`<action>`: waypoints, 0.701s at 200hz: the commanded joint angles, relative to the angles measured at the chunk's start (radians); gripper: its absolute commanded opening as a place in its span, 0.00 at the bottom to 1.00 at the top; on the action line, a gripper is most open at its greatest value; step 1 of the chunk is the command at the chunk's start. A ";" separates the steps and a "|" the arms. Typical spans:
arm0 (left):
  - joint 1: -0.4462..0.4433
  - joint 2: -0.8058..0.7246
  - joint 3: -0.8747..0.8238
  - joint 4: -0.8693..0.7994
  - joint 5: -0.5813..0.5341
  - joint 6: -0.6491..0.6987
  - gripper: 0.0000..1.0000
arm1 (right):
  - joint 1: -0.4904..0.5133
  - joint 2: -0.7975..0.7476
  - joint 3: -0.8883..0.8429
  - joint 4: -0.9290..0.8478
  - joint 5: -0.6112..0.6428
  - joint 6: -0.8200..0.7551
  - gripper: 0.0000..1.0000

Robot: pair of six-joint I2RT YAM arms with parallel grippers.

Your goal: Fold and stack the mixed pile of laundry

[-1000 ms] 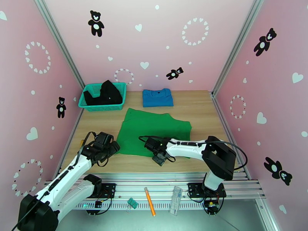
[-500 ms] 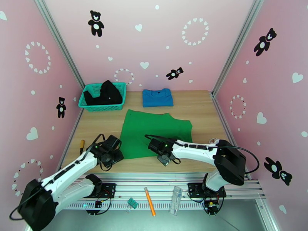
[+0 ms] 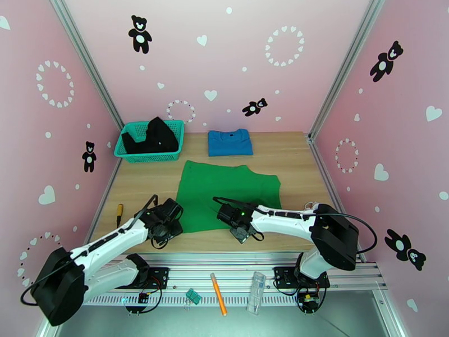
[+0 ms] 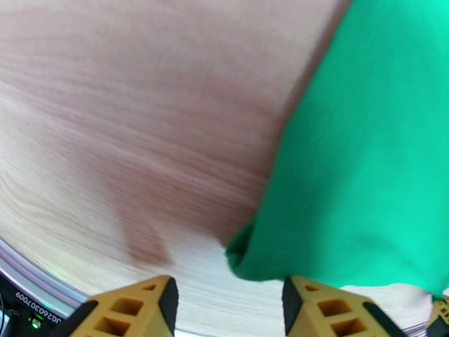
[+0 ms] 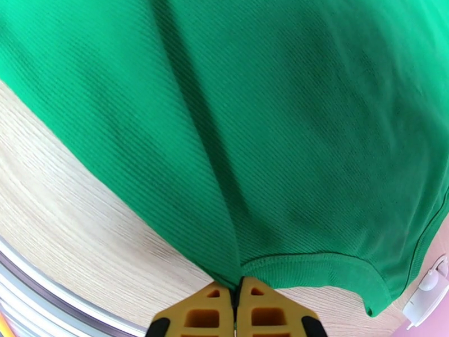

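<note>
The bright green garment (image 3: 227,192) lies spread flat mid-table. My right gripper (image 3: 239,221) is shut on its near hem, and the fingers (image 5: 216,313) pinch the green cloth (image 5: 252,119) at the fold. My left gripper (image 3: 166,223) sits at the garment's near-left corner. It is open, its yellow fingers (image 4: 140,307) apart, with the green corner (image 4: 247,259) just ahead of the gap. The blue shirt (image 3: 229,142) lies folded at the back. The black garment (image 3: 152,136) is heaped in the teal basket (image 3: 178,126).
The basket stands at the back left of the wooden table (image 3: 286,158). A small orange-and-black tool (image 3: 119,212) lies near the left edge. On the metal rail in front lie an orange pen (image 3: 219,301), a clear plastic piece (image 3: 256,291) and a small green part (image 3: 193,296).
My left arm has shifted slightly right at the green garment's near-left corner, its jaws wide open. My right gripper has shifted slightly right with the hem still held.
</note>
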 commanded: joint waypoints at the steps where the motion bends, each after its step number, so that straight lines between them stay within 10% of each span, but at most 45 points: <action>1: -0.007 -0.047 0.013 -0.020 -0.048 -0.025 0.55 | 0.005 -0.015 -0.019 -0.003 -0.007 0.015 0.00; 140: -0.007 0.220 -0.040 0.176 -0.007 -0.024 0.36 | 0.005 -0.024 -0.027 0.001 -0.024 0.034 0.00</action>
